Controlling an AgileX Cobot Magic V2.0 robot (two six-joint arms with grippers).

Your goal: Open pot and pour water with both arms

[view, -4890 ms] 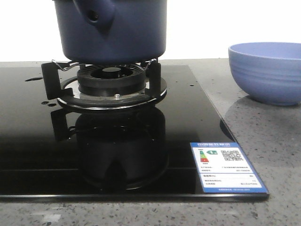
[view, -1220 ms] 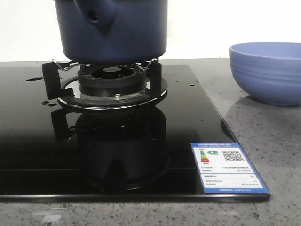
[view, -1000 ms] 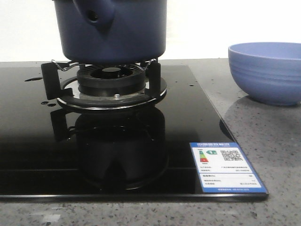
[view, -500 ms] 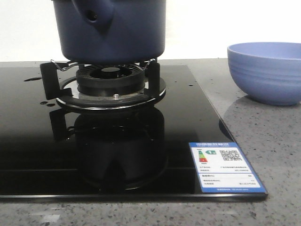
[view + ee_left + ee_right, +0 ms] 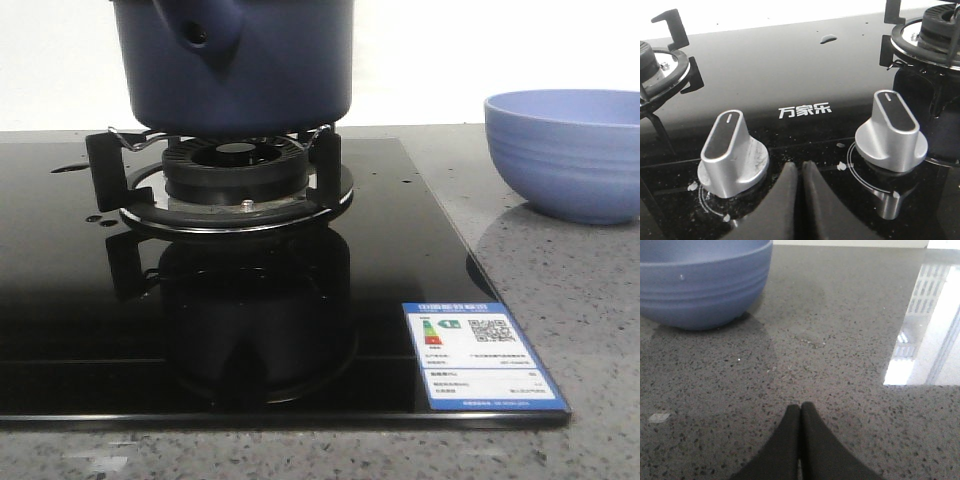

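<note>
Since the earlier frames almost nothing has shifted: the whole front view sits a hair differently, yet pot, burner and bowl keep their places.

Nearest, the left gripper (image 5: 800, 172) has its black fingers pressed together, holding nothing, over the glossy black glass hob (image 5: 60, 330) between two silver knobs (image 5: 733, 150) – only its wrist view shows those. The right gripper (image 5: 800, 412), likewise closed and empty, hangs over the speckled grey stone counter (image 5: 840, 340).

Farther in, the pot (image 5: 235, 60), dark navy, matte and smooth-walled with a stubby holed handle, sits on the black burner grate (image 5: 230, 175) at about 11 o'clock. The ribbed, lighter blue bowl (image 5: 565, 150) rests at 2 o'clock.
</note>
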